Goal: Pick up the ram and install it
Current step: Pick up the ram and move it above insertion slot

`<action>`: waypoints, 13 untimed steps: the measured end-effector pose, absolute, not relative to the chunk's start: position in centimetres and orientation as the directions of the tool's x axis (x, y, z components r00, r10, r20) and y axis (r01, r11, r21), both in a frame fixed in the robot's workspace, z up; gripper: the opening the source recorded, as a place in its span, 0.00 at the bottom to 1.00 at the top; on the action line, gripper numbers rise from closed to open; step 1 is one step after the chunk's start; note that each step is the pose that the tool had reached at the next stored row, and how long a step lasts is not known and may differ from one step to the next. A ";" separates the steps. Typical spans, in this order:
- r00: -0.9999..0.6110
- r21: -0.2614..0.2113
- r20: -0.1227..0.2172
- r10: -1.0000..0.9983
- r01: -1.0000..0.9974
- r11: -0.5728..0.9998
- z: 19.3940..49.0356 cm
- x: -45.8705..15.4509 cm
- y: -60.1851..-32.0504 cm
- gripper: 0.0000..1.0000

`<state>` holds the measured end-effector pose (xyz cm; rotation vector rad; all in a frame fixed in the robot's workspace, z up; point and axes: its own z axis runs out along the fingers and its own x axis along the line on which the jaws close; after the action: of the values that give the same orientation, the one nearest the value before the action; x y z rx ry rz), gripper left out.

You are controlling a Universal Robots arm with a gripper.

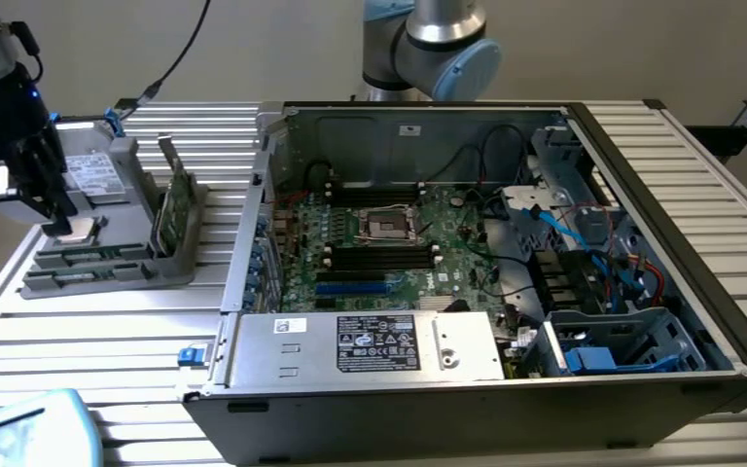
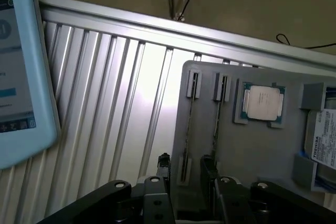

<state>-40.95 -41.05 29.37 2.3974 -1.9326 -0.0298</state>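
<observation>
- A ribbed metal worktop (image 1: 101, 336) is carrying an open computer case (image 1: 478, 418) and a grey holder (image 2: 252, 156).
- The ram (image 2: 188, 124) is standing on edge in one of the holder's slots.
- The pincer (image 2: 185, 160) is hovering released, with its fingers lining up on either side of that ram.

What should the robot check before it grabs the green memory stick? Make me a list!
1. End effector open: ok, its fingers stand apart.
2. End effector empty: ok, nothing is held between the fingers.
3. Ram standing on edge in its slot in the grey tray: ok.
4. Ram in line with the gap between the fingers: ok, judging by the wrist view.
5. Computer case open, with the motherboard uncovered: ok.
6. A black memory slot free for the ram: ok.
</observation>
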 end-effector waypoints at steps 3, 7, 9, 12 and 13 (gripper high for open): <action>0.225 0.060 0.024 -0.974 -0.973 -0.223 28.8 -40.8 -41.2 0.37; 0.242 0.061 0.024 -0.970 -0.969 -0.240 28.1 -40.6 -41.3 0.37; 0.250 0.060 0.024 -0.968 -0.967 -0.248 27.7 -40.4 -41.4 0.37; 0.260 0.060 0.024 -0.965 -0.964 -0.258 27.2 -40.3 -41.5 0.37; 0.261 0.060 0.024 -0.965 -0.964 -0.260 27.0 -40.3 -41.5 0.37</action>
<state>-40.31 -41.51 27.01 2.4446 -1.8719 -0.0275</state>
